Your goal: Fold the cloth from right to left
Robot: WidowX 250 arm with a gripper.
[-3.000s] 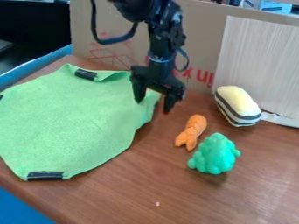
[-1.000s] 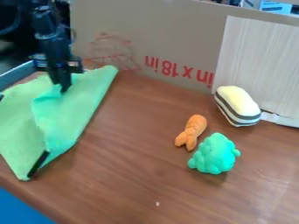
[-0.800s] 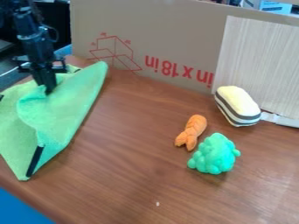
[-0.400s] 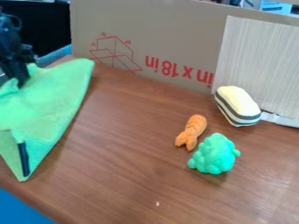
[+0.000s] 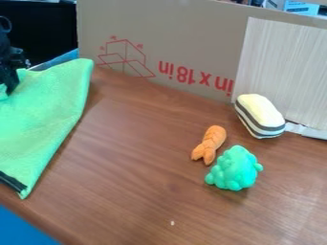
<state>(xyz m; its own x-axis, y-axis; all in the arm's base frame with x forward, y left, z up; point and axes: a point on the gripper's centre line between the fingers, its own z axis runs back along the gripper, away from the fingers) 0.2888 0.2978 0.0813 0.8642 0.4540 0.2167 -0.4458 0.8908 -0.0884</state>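
At the left edge of the view, the black gripper [image 5: 10,88] is shut on the green cloth [image 5: 41,112], gripping a bunched part of it. The cloth lies doubled over on the left side of the table, its right edge now a slanting fold from the upper back down to the front corner. A black strip shows at its lower left. The rest of the cloth runs out of view on the left.
On the brown table [image 5: 147,177] lie an orange toy [image 5: 209,144], a green bumpy toy [image 5: 234,168] and a cream toy with dark stripes [image 5: 259,116]. A cardboard panel [image 5: 166,38] stands along the back.
The gripper has travelled left from above the cloth's right side to the view's left edge. The cloth's right part came with it and folded over, baring table. The toys have stayed put.
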